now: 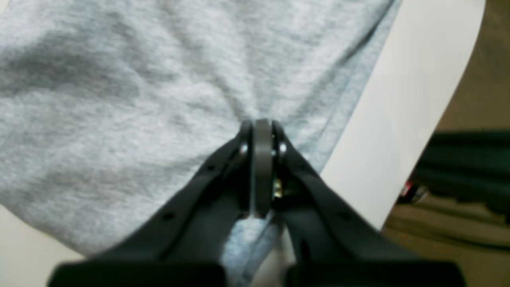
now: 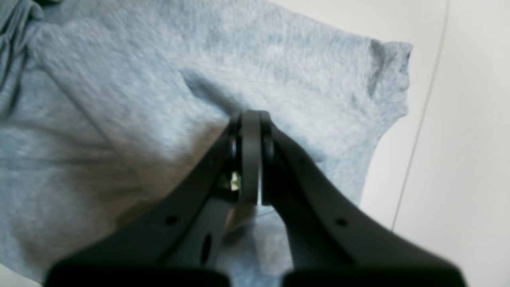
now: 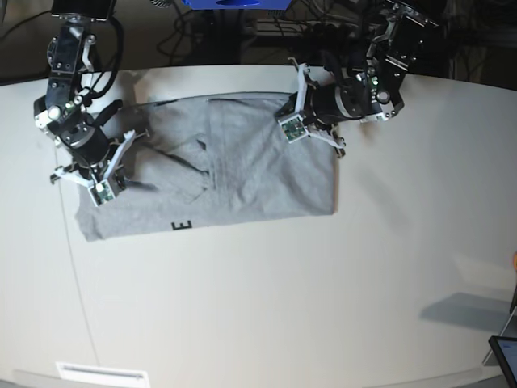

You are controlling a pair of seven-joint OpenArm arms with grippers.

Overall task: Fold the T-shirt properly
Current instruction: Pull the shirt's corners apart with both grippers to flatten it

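The T-shirt (image 3: pixel 242 174) is the landmark: a light grey shirt spread on the white table (image 3: pixel 266 307), plain side up, with a black block letter showing at its near hem.

At the shirt's left end in the base view sits the right gripper (image 3: pixel 129 153). Its jaws are pressed together, and the right wrist view shows their tips meeting on a raised fold of grey cloth, creases running away from the pinch. The shirt lies under and ahead of this gripper (image 2: pixel 251 119), with a sleeve (image 2: pixel 388 79) off to the side, flat on the table.

Across the middle, the shirt is rumpled, a ridge of folds running from its far edge toward the near hem.

At the shirt's far right corner is the left gripper (image 3: pixel 292 121), jaws likewise closed. In the left wrist view (image 1: pixel 261 125) the fabric puckers into its tips, close to the shirt's hemmed edge, with bare table just beside it.
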